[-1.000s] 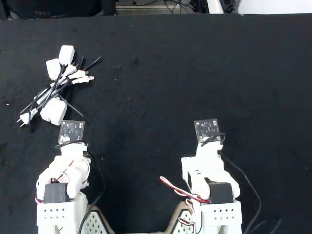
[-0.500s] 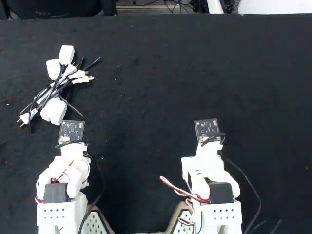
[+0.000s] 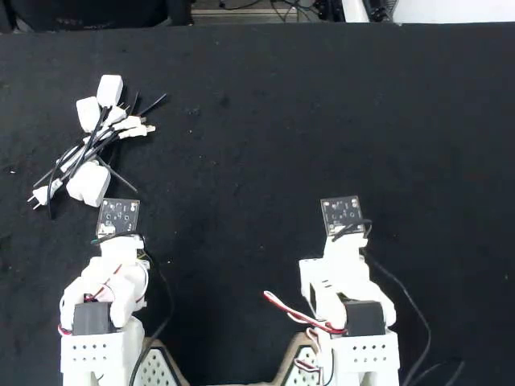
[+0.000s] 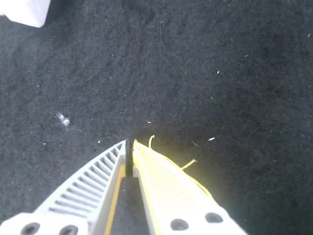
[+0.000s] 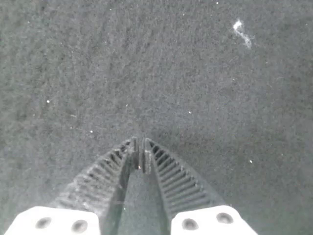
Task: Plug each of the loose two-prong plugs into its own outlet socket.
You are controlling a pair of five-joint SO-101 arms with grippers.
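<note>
Fingers (image 4: 100,169) on the left gripper (image 4: 129,145) are pinched right together, one white and one yellow, tips touching with nothing between them. They're hanging just over the black table (image 4: 220,73). The yellow one has a couple of stray yellow threads (image 4: 188,164) curling off it. Same deal with the right gripper (image 5: 139,145): both dark fingers (image 5: 105,171) are closed tip to tip with nothing in them, over bare cloth with a bit of white lint (image 5: 242,32) off to one side.

From above, both arms sit folded back at the near edge of the table. The left arm (image 3: 109,289) and right arm (image 3: 342,281) are well apart from each other.

All the task stuff is in one tangled pile (image 3: 88,145) at the far left of the table, just beyond the left arm. I count three chunky white socket blocks (image 3: 109,88) for sure. Two are at the far end of the pile and one is at the near end, right by the left wrist. The corner of that near one (image 4: 24,10) pokes into the left wrist view. There are at least three small white plugs (image 3: 135,126): two side by side on the right of the pile and one at its left tip. Thin black cords (image 3: 72,157) cross all over it, too tangled to count.

There are two little circuit boards (image 3: 118,215), one on each wrist, and any print on them is too small to read.
</note>
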